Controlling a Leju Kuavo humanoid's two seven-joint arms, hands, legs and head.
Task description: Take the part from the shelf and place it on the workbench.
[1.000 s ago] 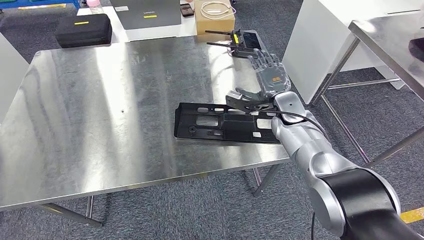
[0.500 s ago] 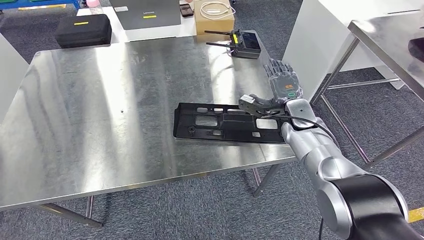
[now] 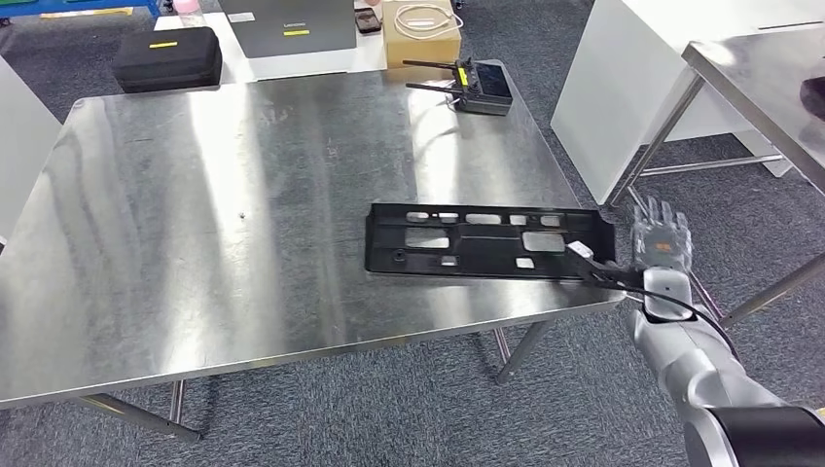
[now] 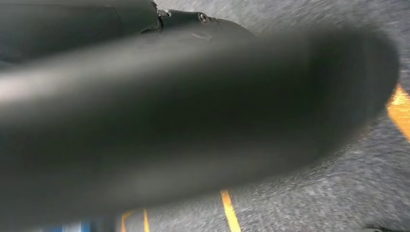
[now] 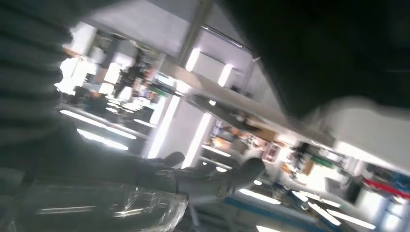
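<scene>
The black plastic part, a long flat panel with cut-outs, lies flat on the steel workbench near its front right corner. My right hand is just off the table's right edge with its fingers upright and spread, holding nothing. Its thumb reaches toward the part's right end; I cannot tell whether it touches. In the right wrist view the hand's dark fingers are blurred against ceiling lights.
A black remote with antennas sits at the workbench's far right edge. Beyond it are a black case, a grey box and a cardboard box. A second steel table stands to the right.
My right hand has drawn back from above the part to beyond the table's right edge, uncovering the part's right end. The part has slid slightly to the right.
</scene>
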